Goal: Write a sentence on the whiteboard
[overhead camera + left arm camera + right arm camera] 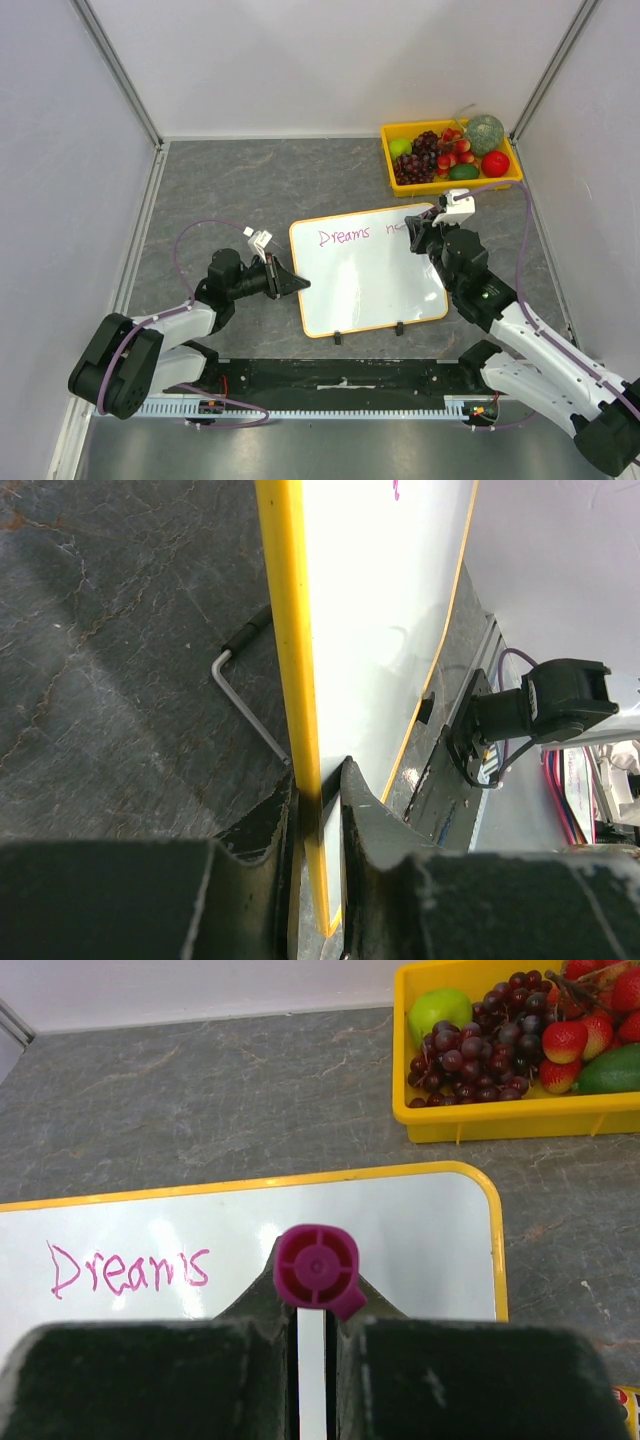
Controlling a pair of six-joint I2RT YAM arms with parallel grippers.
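Left claw [318, 790] is pinching the left frame of the board [370, 270], one jaw on each face. Right claw [315, 1310] is pressed together on a magenta marker [316, 1270], its cap end poking up between the fingers. The board sits between the two claws, and the right claw is over its top right corner. "Dreams" [128, 1270] is written to the left of the right claw, with a second word started after it on the same line.

Risks:
- The second word starts close to the board's right edge, so the line will likely run out of room and the marker could go off the frame.
- The left claw only grips a thin frame. Pen pressure could pivot or skid the board, especially as it seems propped on a wire leg [245, 705] just left of that claw.
- The marker could rotate or slide in the pinch, giving weak or skewed strokes.
- The fruit tray [450, 183] sits just beyond the right claw — a wide stroke or lift could clip it.

Can't see:
- The marker tip is hidden under the right claw in every view, so contact with the board can't be told.
- Anything past the second word's first letters is covered — unreadable.
- How far the left jaws reach onto the board isn't clear.
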